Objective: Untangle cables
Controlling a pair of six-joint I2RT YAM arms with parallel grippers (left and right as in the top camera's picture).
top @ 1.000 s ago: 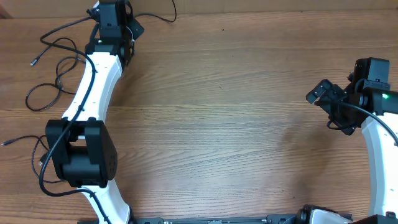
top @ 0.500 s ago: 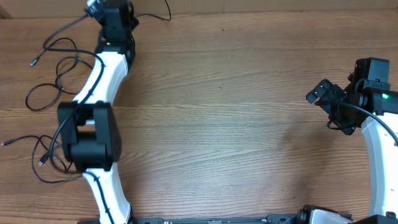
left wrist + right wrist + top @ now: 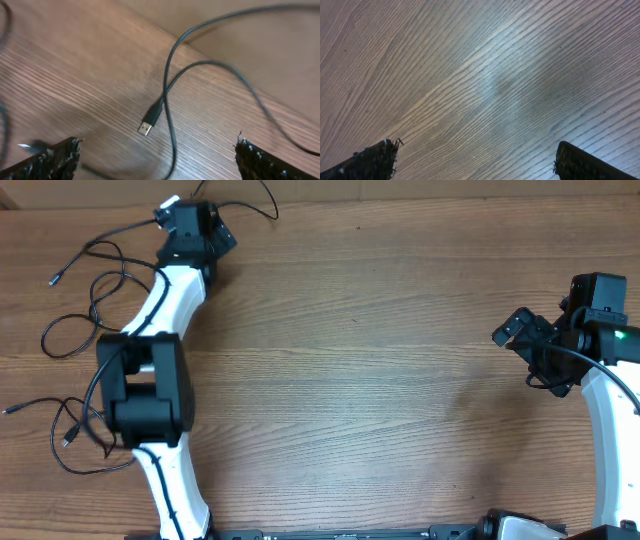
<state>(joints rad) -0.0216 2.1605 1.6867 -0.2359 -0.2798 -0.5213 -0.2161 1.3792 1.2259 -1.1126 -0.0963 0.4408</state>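
Table (image 3: pixel 380 380) — wood-grain surface carrying both arms. Left arm (image 3: pixel 165 295) runs along the left edge up to the far-left corner. Right arm (image 3: pixel 610 410) stands at the right edge. Left gripper (image 3: pixel 157 150): jaws spread wide, nothing held, poised over one cord at the far edge. Right gripper (image 3: pixel 475 146): jaws spread wide over bare wood, nothing held. Cables (image 3: pixel 95 290) lie in loose loops along the left edge and far-left corner — one USB plug (image 3: pixel 145 129) rests flat on the table just ahead of the left gripper.
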